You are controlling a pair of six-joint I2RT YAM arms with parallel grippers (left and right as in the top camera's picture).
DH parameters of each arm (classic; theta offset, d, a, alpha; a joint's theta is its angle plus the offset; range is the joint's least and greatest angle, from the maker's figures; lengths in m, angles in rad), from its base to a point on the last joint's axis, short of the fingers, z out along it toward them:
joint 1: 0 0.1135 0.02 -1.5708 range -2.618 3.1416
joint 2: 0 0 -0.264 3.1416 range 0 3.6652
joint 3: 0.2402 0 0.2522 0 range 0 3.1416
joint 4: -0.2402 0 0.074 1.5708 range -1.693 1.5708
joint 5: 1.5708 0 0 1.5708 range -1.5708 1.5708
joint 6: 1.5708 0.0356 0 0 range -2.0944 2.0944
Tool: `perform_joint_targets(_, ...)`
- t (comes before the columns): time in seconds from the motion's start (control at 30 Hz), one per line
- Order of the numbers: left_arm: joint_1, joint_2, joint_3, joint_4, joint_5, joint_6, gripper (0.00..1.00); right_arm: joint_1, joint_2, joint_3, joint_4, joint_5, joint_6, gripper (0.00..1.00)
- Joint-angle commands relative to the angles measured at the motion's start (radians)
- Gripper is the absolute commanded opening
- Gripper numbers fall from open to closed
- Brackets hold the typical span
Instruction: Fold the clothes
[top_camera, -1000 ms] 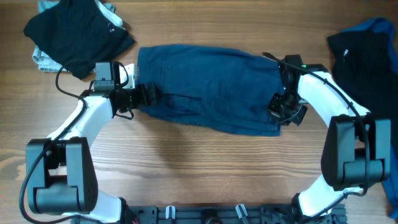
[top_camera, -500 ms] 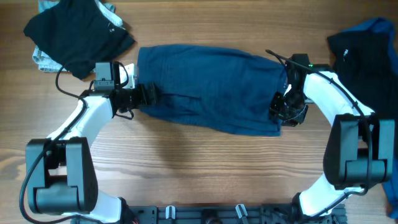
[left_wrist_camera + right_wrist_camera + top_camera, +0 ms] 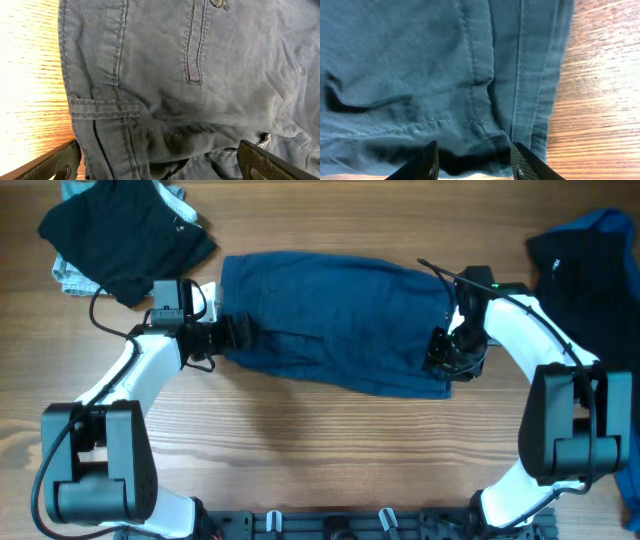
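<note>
**A:** What lies farthest left?

**B:** A black garment (image 3: 125, 240) heaped on a pale grey-blue one (image 3: 68, 277), at the back corner of the tabletop (image 3: 300, 450).

**A:** And the left arm (image 3: 150, 365)?

**B:** It is at the left end of the navy garment (image 3: 335, 320), by a belt loop (image 3: 102, 107). The left jaws stand wide, with cloth between the fingers (image 3: 50, 162).

**A:** Where is that garment?

**B:** Spread flat across the middle of the tabletop, lengthwise from left to right.

**A:** The right side?

**B:** The right jaws are narrow at the near hem corner, with fabric between the fingers (image 3: 427, 160). I cannot tell whether they pinch it. Farther right sits a dark pile (image 3: 580, 270), brighter blue at its edge.
</note>
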Motion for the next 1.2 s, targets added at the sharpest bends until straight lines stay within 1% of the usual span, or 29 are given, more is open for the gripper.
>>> perform_joint_targets(0.0, -0.005, 0.011, 0.011, 0.003, 0.006, -0.006, 1.0, 0.004, 0.019, -0.026, 0.021, -0.017, -0.001, 0.45)
perform_joint_targets(0.1, -0.005, 0.011, 0.011, 0.0, 0.006, -0.005, 1.0, 0.004, 0.019, -0.051, 0.034, -0.016, 0.006, 0.42)
perform_joint_targets(0.23, -0.005, 0.011, 0.011, 0.0, 0.006, -0.006, 1.0, 0.004, 0.019, -0.058, 0.038, -0.016, 0.006, 0.41)
perform_joint_targets(0.3, -0.005, 0.011, 0.011, 0.0, 0.006, -0.006, 1.0, 0.004, 0.019, -0.058, 0.036, -0.015, 0.006, 0.33)
perform_joint_targets(0.37, -0.005, 0.011, 0.011, -0.001, 0.006, -0.005, 1.0, 0.004, 0.019, -0.058, 0.038, -0.008, 0.01, 0.19)
perform_joint_targets(0.4, -0.005, 0.011, 0.011, -0.001, 0.006, -0.005, 1.0, 0.004, 0.019, -0.058, 0.04, 0.0, 0.021, 0.08)
perform_joint_targets(0.43, -0.005, 0.011, 0.011, -0.001, 0.006, -0.005, 1.0, 0.004, 0.019, -0.058, 0.041, 0.002, 0.035, 0.04)
perform_joint_targets(0.67, -0.005, 0.011, 0.011, -0.002, 0.006, -0.005, 1.0, 0.004, 0.019, -0.058, 0.034, 0.008, 0.057, 0.04)
perform_joint_targets(0.7, -0.005, 0.011, 0.011, -0.002, 0.006, -0.005, 1.0, 0.004, 0.019, -0.058, 0.029, 0.025, 0.058, 0.18)
perform_joint_targets(0.73, -0.005, 0.011, 0.011, -0.002, 0.006, -0.005, 1.0, 0.004, 0.019, -0.058, 0.022, 0.062, 0.058, 0.4)
perform_joint_targets(0.77, -0.005, 0.011, 0.011, -0.002, 0.006, -0.005, 1.0, 0.004, 0.019, -0.058, 0.011, 0.1, 0.059, 0.56)
perform_joint_targets(0.8, -0.005, 0.011, 0.011, -0.002, 0.006, -0.005, 1.0, 0.003, 0.019, -0.058, -0.001, 0.141, 0.061, 0.65)
perform_joint_targets(0.83, -0.005, 0.011, 0.011, -0.002, 0.006, -0.005, 1.0, 0.001, 0.019, -0.058, -0.009, 0.159, 0.061, 0.72)
perform_joint_targets(0.9, -0.005, 0.011, 0.011, -0.002, 0.006, -0.005, 1.0, -0.006, 0.019, -0.058, -0.012, 0.162, 0.058, 0.75)
perform_joint_targets(0.97, -0.005, 0.011, 0.011, -0.002, 0.006, -0.005, 1.0, -0.007, 0.019, -0.058, -0.005, 0.154, 0.039, 0.74)
perform_joint_targets(1.07, -0.005, 0.011, 0.011, -0.002, 0.006, -0.005, 1.0, -0.007, 0.019, -0.058, 0.016, 0.046, -0.052, 0.69)
perform_joint_targets(1.17, -0.005, 0.011, 0.011, -0.002, 0.006, -0.005, 1.0, -0.007, 0.019, -0.058, 0.024, 0.006, -0.072, 0.57)
